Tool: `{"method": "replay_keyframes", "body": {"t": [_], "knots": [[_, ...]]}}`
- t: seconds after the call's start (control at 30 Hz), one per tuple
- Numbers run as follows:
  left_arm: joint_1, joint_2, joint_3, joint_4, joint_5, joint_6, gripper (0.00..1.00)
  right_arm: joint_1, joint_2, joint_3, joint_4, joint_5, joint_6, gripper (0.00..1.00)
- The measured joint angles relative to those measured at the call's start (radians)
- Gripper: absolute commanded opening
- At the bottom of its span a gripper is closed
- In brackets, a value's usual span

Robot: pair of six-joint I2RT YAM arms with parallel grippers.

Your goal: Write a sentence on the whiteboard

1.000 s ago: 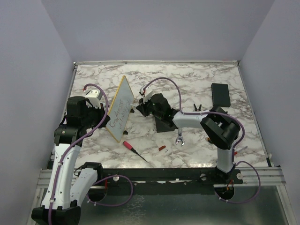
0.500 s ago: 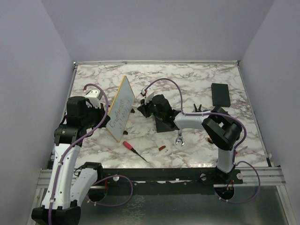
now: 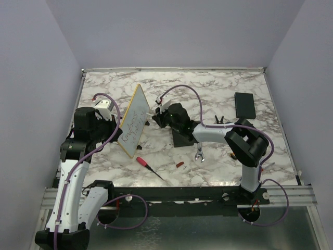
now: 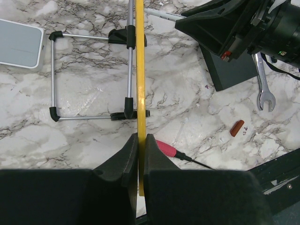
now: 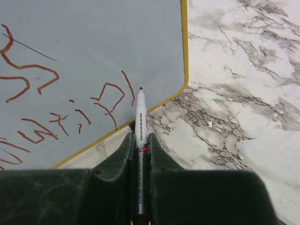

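The whiteboard point(image 3: 134, 119), pale with a thin yellow frame, stands tilted on edge at the left of the table. My left gripper point(image 4: 139, 140) is shut on its yellow frame point(image 4: 139, 70), seen edge-on in the left wrist view. The sentence point(image 5: 56, 108) runs in red-brown strokes over the board's face point(image 5: 93, 42). My right gripper point(image 5: 139, 138) is shut on a white marker point(image 5: 140, 117). The marker's dark tip point(image 5: 140, 88) lies just right of the last strokes, near the board's rounded corner. In the top view the right gripper point(image 3: 156, 115) reaches the board from the right.
A wire easel stand point(image 4: 89, 75) and a pale grey slab point(image 4: 18, 43) lie behind the board. A red-handled screwdriver point(image 3: 143, 162), red cap point(image 3: 179, 164), wrench point(image 3: 199, 154), black block point(image 3: 182, 138) and black slab point(image 3: 244, 104) are on the marble table point(image 3: 218, 88).
The right gripper with the marker has shifted slightly by the board's right side. The left arm and the whiteboard have not moved.
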Motion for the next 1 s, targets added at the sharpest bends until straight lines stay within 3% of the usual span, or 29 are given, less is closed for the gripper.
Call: {"method": "replay_keyframes", "body": {"t": [1.0], "knots": [[0.0,0.0,0.0,0.0,0.0,0.0,0.0,0.0,0.036,0.029,-0.002,0.0,-0.005,0.01]]}}
